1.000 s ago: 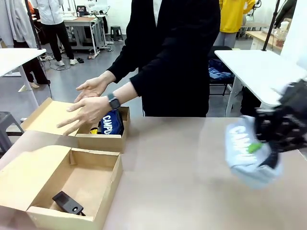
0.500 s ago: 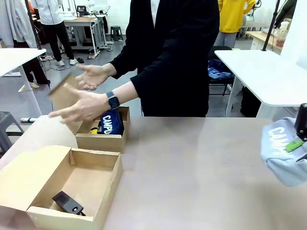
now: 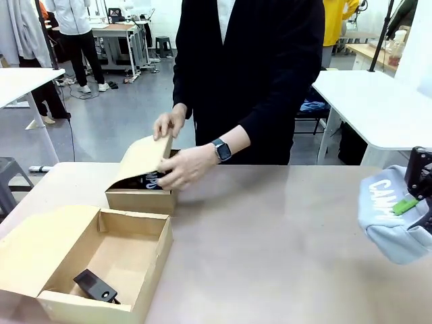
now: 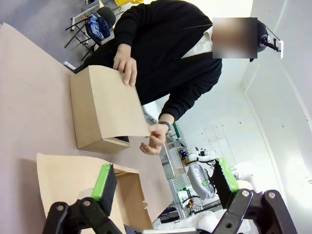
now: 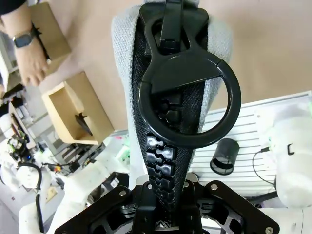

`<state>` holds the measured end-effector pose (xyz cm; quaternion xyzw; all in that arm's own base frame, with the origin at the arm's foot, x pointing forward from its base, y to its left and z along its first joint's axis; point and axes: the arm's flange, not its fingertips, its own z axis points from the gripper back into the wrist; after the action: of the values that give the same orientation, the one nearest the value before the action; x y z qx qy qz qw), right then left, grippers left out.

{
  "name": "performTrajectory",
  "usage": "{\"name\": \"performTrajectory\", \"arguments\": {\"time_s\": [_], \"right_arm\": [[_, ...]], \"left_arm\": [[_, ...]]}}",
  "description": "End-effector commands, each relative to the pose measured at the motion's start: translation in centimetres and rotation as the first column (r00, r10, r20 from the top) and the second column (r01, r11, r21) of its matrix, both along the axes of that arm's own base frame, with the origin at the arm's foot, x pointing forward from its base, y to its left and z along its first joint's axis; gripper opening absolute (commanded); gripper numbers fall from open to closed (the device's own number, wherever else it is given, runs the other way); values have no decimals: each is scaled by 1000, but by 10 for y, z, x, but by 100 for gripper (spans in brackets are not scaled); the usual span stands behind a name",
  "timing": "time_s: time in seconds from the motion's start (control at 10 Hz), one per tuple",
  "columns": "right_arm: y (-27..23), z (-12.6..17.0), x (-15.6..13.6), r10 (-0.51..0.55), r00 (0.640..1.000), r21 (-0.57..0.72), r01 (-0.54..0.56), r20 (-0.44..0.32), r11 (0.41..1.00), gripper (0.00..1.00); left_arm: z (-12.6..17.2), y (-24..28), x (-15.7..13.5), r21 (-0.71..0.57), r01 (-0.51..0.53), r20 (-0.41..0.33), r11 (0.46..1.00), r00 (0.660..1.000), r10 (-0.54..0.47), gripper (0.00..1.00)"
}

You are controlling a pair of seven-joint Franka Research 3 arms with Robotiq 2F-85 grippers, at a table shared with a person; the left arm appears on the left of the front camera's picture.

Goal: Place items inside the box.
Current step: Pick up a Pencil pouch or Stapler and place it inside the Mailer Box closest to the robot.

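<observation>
My right gripper (image 3: 413, 194) hangs at the table's right edge, shut on the grey pouch (image 3: 393, 219) with white "CAMPUS" lettering. In the right wrist view the grey pouch (image 5: 122, 58) stands between my fingers, its black zip and ring pull (image 5: 187, 97) facing the camera. A black stapler (image 3: 95, 286) lies in the open cardboard box (image 3: 135, 233) at the front left. Behind it the person's hands (image 3: 185, 165) fold the lid down over a smaller box (image 3: 138, 198); a navy pouch (image 3: 150, 179) peeks out under the lid. My left gripper (image 4: 163, 180) is open and holds nothing.
The open box's flap (image 3: 37, 246) lies spread toward the left table edge. The person stands at the far side, leaning over the smaller box. Bare tabletop (image 3: 270, 243) stretches between the boxes and my right gripper. White tables (image 3: 371, 101) stand beyond.
My right gripper carried the grey pouch to the right and slightly up, then steadied. The person swung the smaller box's lid from lying open to nearly closed.
</observation>
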<state>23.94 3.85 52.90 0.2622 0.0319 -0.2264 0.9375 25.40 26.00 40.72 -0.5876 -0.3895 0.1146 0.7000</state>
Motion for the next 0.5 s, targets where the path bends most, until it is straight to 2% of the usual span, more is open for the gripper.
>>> {"name": "performTrajectory", "arguments": {"time_s": [0.0,0.4], "right_arm": [[-3,2,2,14,1000,17,-15,10,1000,6],[0,0,0,-1,1000,-2,1,0,1000,6]], "left_arm": [[1,-2,1,-7,-7,29,1000,1000,7,100],[1,-2,1,-7,-7,29,1000,1000,7,100]]}}
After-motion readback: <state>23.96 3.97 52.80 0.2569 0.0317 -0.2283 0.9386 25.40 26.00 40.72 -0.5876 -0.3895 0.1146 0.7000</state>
